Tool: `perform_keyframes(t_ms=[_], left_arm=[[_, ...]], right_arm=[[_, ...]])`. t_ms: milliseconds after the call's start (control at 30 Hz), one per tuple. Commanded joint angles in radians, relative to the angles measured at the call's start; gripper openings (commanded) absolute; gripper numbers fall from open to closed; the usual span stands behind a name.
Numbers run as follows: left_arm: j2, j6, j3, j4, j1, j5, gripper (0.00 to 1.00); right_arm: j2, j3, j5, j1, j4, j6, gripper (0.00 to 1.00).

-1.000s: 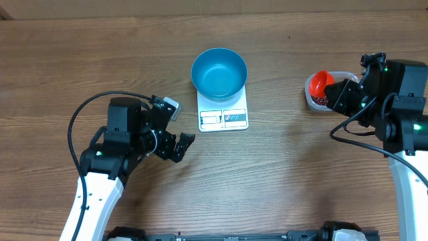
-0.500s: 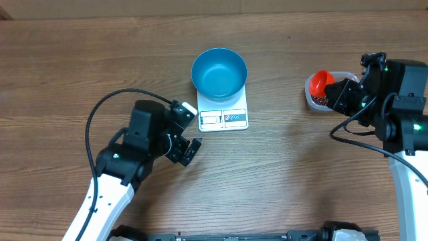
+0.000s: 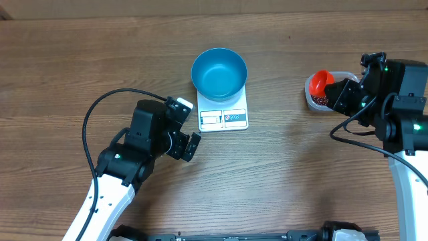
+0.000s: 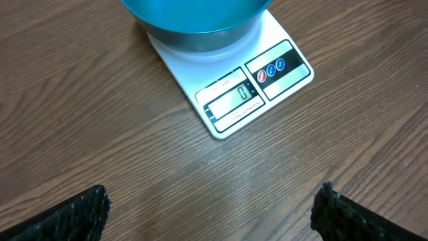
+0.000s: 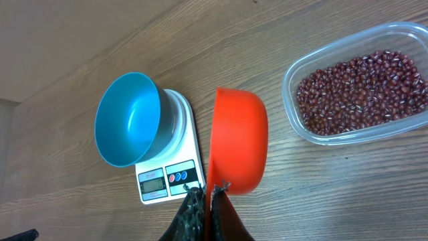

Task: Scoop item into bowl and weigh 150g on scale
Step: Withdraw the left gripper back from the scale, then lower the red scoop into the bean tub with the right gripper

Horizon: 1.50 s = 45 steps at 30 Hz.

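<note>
The blue bowl point(image 3: 219, 71) stands on the white scale point(image 3: 223, 118), whose display point(image 4: 241, 94) reads 0. The bowl point(image 4: 194, 17) looks empty. My left gripper point(image 3: 187, 146) hovers open just off the scale's front left corner, with bare table between its fingers point(image 4: 73, 214). At the right, my right gripper point(image 3: 334, 92) is shut on the handle of an orange scoop point(image 5: 237, 140), held on edge above the table. Dark red-brown beans point(image 5: 361, 90) fill the clear tub point(image 5: 289, 80) beside it. The scoop's inside is turned away in the right wrist view.
The tub point(image 3: 309, 90) sits at the table's right, under the scoop point(image 3: 321, 82). A black cable point(image 3: 93, 127) loops off the left arm. Brown wood tabletop point(image 3: 281, 167) spreads between the two arms.
The left arm has swung right and forward, bringing its open gripper close to the scale's front left corner. The right arm and scoop have stayed still.
</note>
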Motion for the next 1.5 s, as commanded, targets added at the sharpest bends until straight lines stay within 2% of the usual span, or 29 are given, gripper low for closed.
perform_keyframes(t_ms=[0,200,933,1167,1333,1467], left_arm=[[0.0,0.041,-0.009,0.003,-0.002,0.022,1.0],[0.0,0.117,-0.009,0.002,-0.002,0.063,0.99],[0.0,0.117,-0.009,-0.001,-0.002,0.063,1.0],[0.0,0.117,-0.009,-0.001,-0.002,0.063,1.0],[0.001,0.117,-0.009,-0.001,-0.002,0.063,1.0],[0.003,0.117,-0.009,-0.001,-0.002,0.063,0.99]], right_arm=[[-0.002,0.015,0.007,-0.001,0.005,-0.005,0.04],[-0.002,0.015,0.007,-0.001,0.003,-0.004,0.04],[0.008,0.045,0.012,-0.003,-0.033,0.016,0.03],[0.199,0.321,0.124,-0.014,-0.258,-0.071,0.03],[0.405,0.584,0.154,-0.1,-0.463,-0.166,0.03],[0.51,0.658,0.153,-0.186,-0.518,-0.22,0.04]])
